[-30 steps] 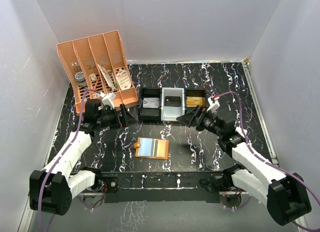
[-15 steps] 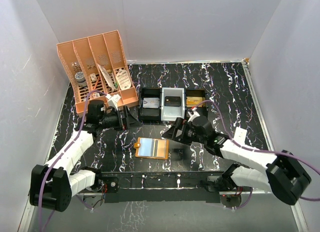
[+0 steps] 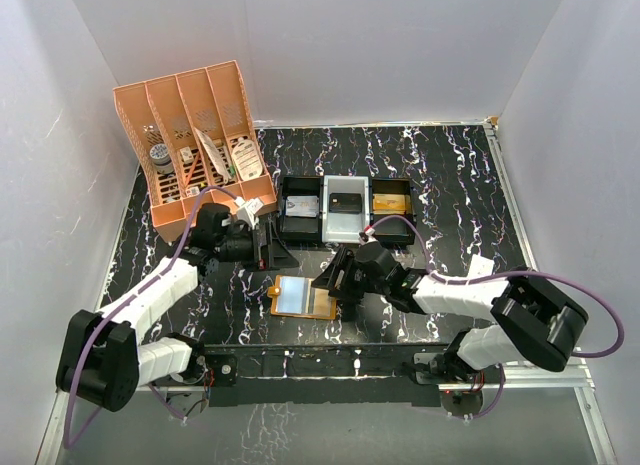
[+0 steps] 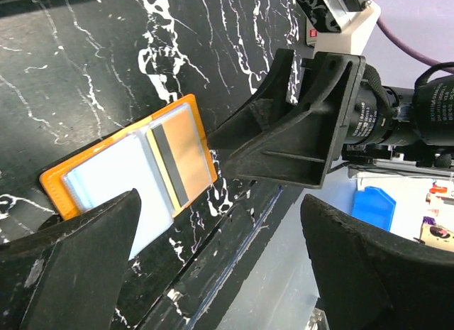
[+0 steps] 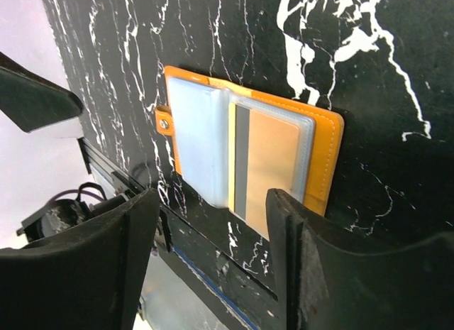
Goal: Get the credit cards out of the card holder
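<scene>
The orange card holder (image 3: 302, 297) lies open and flat on the black marbled table near its front edge. It also shows in the left wrist view (image 4: 128, 163) and the right wrist view (image 5: 323, 160). A pale blue card (image 5: 198, 145) sits in its left sleeve. A tan card with a grey stripe (image 5: 273, 167) sits in its right sleeve. My left gripper (image 3: 275, 250) is open and empty, just up and left of the holder (image 4: 227, 273). My right gripper (image 3: 335, 280) is open and empty at the holder's right edge, its fingers over its right part.
A large orange desk organizer (image 3: 195, 135) stands at the back left. A row of black and grey trays (image 3: 300, 190) behind the holder holds a white, a black and a gold card (image 3: 390, 201). The table's front rail (image 3: 320, 360) runs just below the holder.
My right arm has swung left and forward from the table's right side to the holder's right edge. My left gripper has moved right and nearer the holder. The holder has not moved.
</scene>
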Available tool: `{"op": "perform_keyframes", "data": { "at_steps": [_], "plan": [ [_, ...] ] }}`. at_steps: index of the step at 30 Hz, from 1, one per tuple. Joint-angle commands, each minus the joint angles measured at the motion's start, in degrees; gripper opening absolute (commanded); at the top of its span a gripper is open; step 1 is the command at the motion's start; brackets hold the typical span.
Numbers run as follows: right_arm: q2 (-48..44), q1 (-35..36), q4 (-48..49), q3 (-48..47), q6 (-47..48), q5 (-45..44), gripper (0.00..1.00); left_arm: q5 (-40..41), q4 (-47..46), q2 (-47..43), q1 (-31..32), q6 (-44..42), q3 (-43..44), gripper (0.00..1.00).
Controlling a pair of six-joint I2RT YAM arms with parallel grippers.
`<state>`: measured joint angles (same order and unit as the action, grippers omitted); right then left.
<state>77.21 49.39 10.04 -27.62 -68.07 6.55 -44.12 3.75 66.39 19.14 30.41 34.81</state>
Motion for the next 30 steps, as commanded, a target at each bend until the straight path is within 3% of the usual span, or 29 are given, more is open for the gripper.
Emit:
{"op": "perform_keyframes", "data": {
  "at_steps": [1,6,8,12,20,30],
  "plan": [
    [0.6,0.1,5.3,-2.4,-1.5,-1.0,0.55,1.0,-4.9,0.4,2.6,5.3,-0.5,0.93],
    [1.3,0.1,2.8,-3.2,-1.5,-1.8,0.46,6.6,-3.8,2.3,4.3,5.6,-0.4,0.89],
    [1.7,0.1,0.2,-2.8,-3.7,-3.0,0.44,12.4,-1.3,2.1,4.3,7.2,-0.6,0.89],
    [2.4,0.1,-0.5,0.4,-7.4,-3.1,0.38,12.7,-3.3,1.6,4.5,8.8,-2.1,0.88],
    [4.5,0.1,0.8,2.5,-8.8,-2.9,0.31,11.1,-9.6,3.5,9.8,13.3,-3.6,0.61],
    [1.5,0.1,-4.8,0.6,-7.1,-4.0,0.27,13.9,-8.2,9.7,13.7,13.4,-3.2,0.45]
  ]
}}
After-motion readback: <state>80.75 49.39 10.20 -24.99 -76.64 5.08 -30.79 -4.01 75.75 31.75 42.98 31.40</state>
